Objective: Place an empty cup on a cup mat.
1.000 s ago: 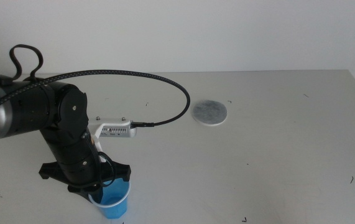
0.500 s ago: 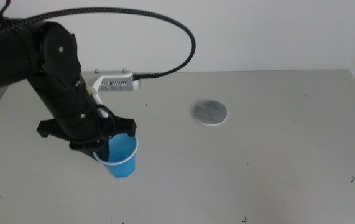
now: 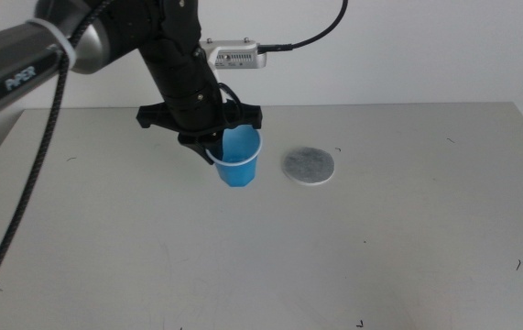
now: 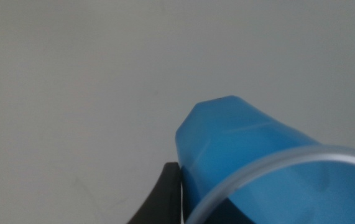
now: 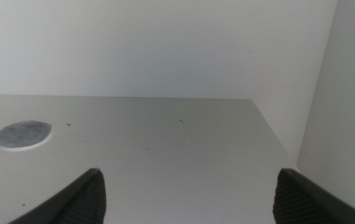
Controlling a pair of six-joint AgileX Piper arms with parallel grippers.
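Note:
My left gripper (image 3: pixel 215 147) is shut on the rim of the bright blue cup (image 3: pixel 239 160) and holds it in the air, upright, just left of the cup mat (image 3: pixel 309 166). The cup mat is a flat speckled grey disc lying on the table at mid-back. In the left wrist view the cup (image 4: pixel 252 155) fills the lower right, with one dark finger (image 4: pixel 161 202) against its wall. My right gripper (image 5: pixel 186 199) is open and empty, out of the middle view. The right wrist view shows the cup mat (image 5: pixel 22 135) far off.
The grey table (image 3: pixel 408 238) has only small dark specks on it. A white wall stands behind the table's back edge. The left arm's braided cable (image 3: pixel 321 32) arcs above the cup.
My left gripper has lifted the cup off the table's front left and carried it up and to the right, to just beside the cup mat. The cup mat has not moved.

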